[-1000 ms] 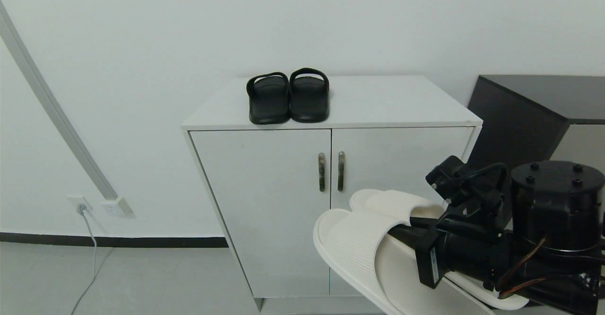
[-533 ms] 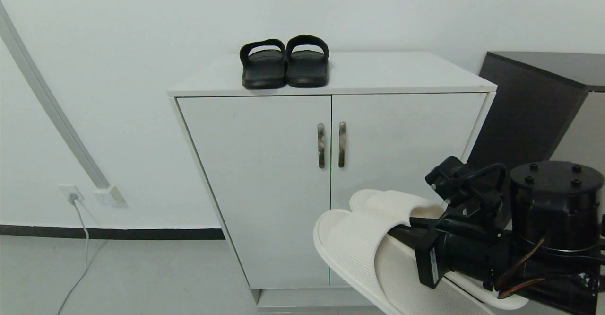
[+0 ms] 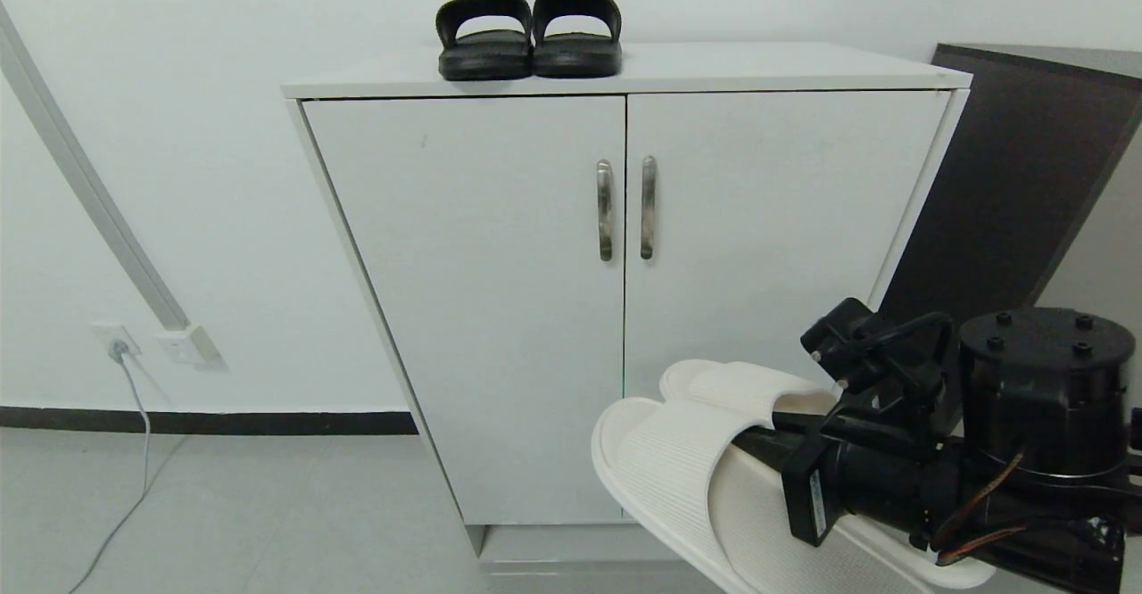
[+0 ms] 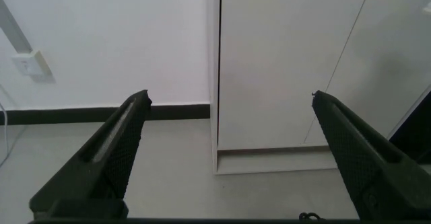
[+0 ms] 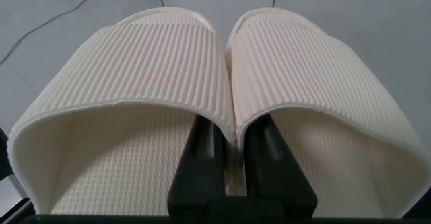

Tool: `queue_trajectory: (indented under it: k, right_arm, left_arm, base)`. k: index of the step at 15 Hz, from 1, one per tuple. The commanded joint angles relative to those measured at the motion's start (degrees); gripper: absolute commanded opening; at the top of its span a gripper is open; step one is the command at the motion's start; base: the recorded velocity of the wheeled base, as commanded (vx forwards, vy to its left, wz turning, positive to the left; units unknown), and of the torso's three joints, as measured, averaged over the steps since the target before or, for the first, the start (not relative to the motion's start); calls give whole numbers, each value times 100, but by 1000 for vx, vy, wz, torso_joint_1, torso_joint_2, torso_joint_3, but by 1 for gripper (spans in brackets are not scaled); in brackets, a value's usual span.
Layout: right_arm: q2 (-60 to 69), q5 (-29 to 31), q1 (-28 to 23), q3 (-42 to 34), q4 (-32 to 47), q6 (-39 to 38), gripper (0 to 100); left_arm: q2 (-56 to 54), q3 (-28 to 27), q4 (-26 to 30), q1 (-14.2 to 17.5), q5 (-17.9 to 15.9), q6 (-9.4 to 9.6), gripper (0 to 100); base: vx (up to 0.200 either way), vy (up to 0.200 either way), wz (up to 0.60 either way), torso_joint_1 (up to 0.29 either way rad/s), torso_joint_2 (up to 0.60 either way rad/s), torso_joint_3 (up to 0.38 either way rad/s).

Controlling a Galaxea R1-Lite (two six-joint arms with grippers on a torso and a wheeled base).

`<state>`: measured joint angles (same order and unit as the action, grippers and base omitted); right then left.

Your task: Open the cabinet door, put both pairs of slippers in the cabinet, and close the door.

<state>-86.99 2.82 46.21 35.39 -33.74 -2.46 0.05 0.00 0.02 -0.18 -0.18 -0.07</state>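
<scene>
Gripping the white slippers (image 3: 678,460) at 4 o'clock, the right hand (image 5: 234,150) hovers before the shut cabinet (image 3: 500,309), black slippers (image 3: 529,32) on top at 12 o'clock; door-opening seems the current step, calling for the released left hand (image 4: 229,97) on a handle (image 3: 605,210).

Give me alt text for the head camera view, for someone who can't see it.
The right gripper holds a pair of white slippers low in front of a white cabinet whose two doors are shut. A pair of black slippers sits on the cabinet's top, above the left door.
</scene>
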Motion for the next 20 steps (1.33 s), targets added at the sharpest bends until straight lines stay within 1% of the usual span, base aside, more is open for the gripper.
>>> queue_trajectory:
  k: [1,3,4,5,6,7,8,9,11,13,14,15,18,20]
  right_arm:
    - [-2,0,10,-58,-45,0,0]
    - [-2,0,10,-76,-97,0,0]
    - [-11,8,10,-94,-106,9,0]
    - [-2,0,10,-111,-106,9,0]
    - [-2,0,10,-120,-106,9,0]
    - [-11,0,19,-120,-115,18,0]
    - [-11,0,19,-138,-150,88,0]
    - [-2,8,19,-173,-176,114,0]
    - [7,8,19,-182,-247,114,0]
    - [33,8,19,-199,-247,114,0]
    - [33,8,19,-208,-256,114,0]
    - [42,8,19,-217,-256,114,0]
    - [33,0,37,-234,-256,114,0]
    - [33,0,37,-234,-317,114,0]
  left_arm:
    - [4,0,-2,1,1,-1,100]
    - [-5,0,-11,1,1,25,100]
    - [4,-35,-20,1,-17,86,100]
    - [83,-167,-38,1,-43,69,100]
    - [654,-817,50,-26,-210,-327,100]
    - [1252,-1116,59,-26,-412,-485,100]
    - [1885,-1345,-38,-26,-658,-502,100]
    - [2438,-1485,-292,-26,-861,-529,100]
    - [3388,-1512,-1215,-26,-1274,-529,100]
    - [4029,-1538,-1901,-34,-1573,-529,100]
    - [4161,-1556,-2068,-52,-1652,-529,100]
    - [4451,-1635,-2305,-157,-1713,-529,100]
    - [5058,-1995,-2384,-782,-1713,-538,100]
    - [5436,-2250,-2419,-1159,-1713,-652,100]
  base:
    - [0,0,0,-2,183,178]
    - [0,0,0,0,83,78]
    - [0,0,0,0,0,0]
    - [0,0,0,0,0,0]
    - [0,0,0,0,0,0]
    - [0,0,0,0,0,0]
    - [0,0,0,0,0,0]
    - [0,0,0,0,0,0]
    - [0,0,0,0,0,0]
    - [0,0,0,0,0,0]
    - [0,0,0,0,0,0]
    - [0,0,0,0,0,0]
    - [0,0,0,0,0,0]
    - [0,0,0,0,0,0]
